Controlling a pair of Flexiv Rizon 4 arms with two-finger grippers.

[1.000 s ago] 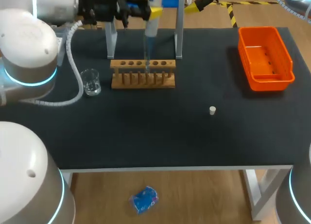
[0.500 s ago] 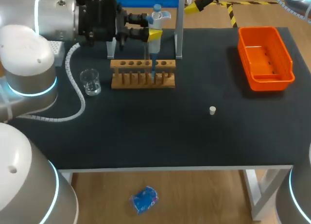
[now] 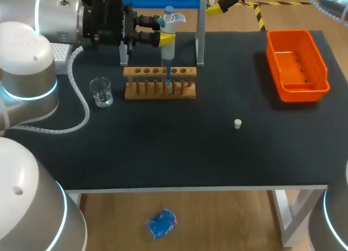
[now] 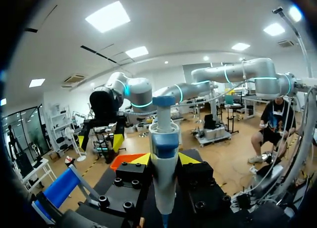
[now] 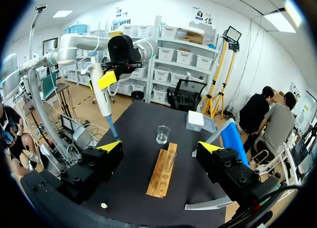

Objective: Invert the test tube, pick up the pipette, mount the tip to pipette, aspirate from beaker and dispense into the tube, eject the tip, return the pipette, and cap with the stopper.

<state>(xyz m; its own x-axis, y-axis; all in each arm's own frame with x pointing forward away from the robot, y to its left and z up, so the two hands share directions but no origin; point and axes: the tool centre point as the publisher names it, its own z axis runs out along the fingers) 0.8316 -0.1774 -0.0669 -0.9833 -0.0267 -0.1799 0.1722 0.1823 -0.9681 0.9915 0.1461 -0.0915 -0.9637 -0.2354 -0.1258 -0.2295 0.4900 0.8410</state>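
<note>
— Why is the pipette upright above the rack?
— Likely to aim its tip down at the rack; the left fingers clamp its body. The right fingers hang spread, empty, well back from the rack.

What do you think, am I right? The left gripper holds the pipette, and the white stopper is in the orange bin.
Not quite. The head view shows the white stopper on the black table, outside the orange bin. The left gripper does hold the pipette.
</note>
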